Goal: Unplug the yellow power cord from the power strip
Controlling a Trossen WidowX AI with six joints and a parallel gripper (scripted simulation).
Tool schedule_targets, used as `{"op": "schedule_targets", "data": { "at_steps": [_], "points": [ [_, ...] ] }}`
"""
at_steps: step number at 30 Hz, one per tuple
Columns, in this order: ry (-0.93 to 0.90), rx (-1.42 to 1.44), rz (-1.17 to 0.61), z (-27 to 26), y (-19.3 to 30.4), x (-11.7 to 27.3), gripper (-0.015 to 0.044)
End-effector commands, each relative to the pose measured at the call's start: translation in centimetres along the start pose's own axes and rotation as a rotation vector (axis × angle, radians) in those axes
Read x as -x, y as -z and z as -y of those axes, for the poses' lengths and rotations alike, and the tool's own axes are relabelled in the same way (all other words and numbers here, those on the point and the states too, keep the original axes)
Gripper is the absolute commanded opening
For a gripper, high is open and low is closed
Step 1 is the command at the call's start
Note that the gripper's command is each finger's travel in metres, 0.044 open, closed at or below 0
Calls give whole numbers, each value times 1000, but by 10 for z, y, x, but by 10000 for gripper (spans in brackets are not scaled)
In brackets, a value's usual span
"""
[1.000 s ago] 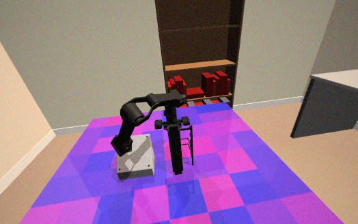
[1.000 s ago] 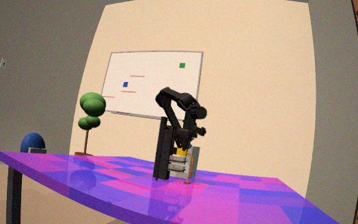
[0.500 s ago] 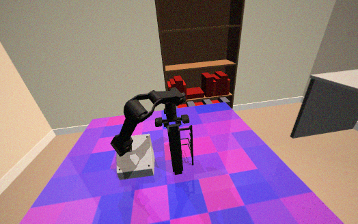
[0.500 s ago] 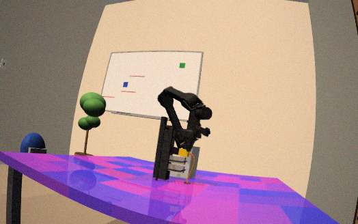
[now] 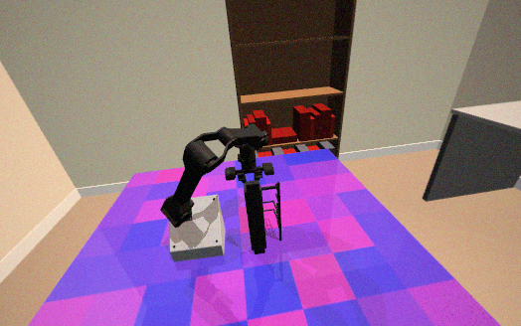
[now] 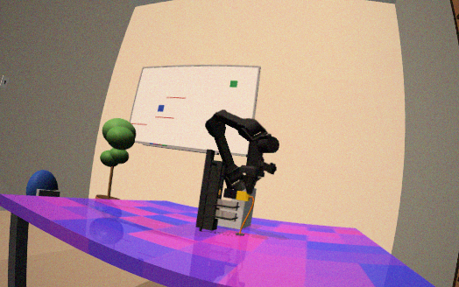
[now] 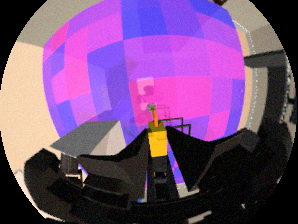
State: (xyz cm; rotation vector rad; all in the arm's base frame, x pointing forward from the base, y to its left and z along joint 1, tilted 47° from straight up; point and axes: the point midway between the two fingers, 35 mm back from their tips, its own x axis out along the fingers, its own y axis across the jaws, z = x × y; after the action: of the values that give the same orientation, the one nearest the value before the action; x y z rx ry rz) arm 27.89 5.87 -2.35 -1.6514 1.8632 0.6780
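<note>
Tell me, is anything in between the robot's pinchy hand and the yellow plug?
No, nothing is. The tool is already shut on the yellow plug, right beside the standing power strip.

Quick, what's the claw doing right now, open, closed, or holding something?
Claw: closed on the yellow plug at the upright power strip.

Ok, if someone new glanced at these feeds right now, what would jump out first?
Probably the black arm bent over the tall black power strip standing upright mid-table, its gripper shut on the yellow plug at the strip's side. Next, the thin yellow cord curving down from the plug to the loud pink-and-blue checkered table top.
</note>
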Motion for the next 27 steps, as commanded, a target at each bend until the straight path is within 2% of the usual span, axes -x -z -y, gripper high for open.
{"op": "schedule_targets", "data": {
  "at_steps": [1,7,11,15,27],
  "points": [
    [6,1,2,0,1,0,184],
    [6,1,2,0,1,0,341],
    [6,1,4,2,-19,5,440],
    [7,0,6,0,-57,13,440],
    [7,0,6,0,-59,13,440]
  ]
}}
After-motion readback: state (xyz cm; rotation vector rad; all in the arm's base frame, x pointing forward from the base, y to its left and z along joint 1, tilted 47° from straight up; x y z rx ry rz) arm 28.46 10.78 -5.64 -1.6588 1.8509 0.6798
